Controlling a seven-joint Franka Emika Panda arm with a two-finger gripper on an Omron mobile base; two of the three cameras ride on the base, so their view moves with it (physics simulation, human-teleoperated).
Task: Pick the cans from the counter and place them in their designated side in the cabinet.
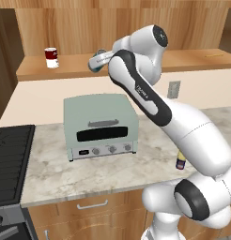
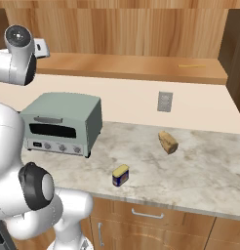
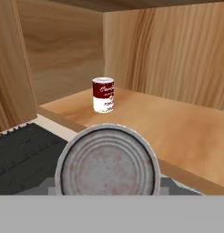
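Note:
My gripper (image 1: 100,59) is shut on the teal can (image 1: 94,64) and holds it tilted just above the left part of the cabinet shelf (image 1: 75,66). In the hand view the can's silvery top (image 3: 107,166) sits low in the middle, with the shelf board (image 3: 182,129) beyond it. The dark blue can with the yellow top (image 2: 120,175) stands on the marbled counter (image 2: 200,171) near its front edge. In the left base view this can (image 1: 180,161) peeks out from behind my arm.
A red-and-white can (image 1: 51,57) (image 3: 103,94) stands at the shelf's left end. Below the gripper a mint-green toaster oven (image 1: 99,124) (image 2: 61,122) sits on the counter. The black stove (image 1: 11,159) lies left, a bread piece (image 2: 168,141) right, and a thin yellow item (image 2: 191,65) on the shelf's right.

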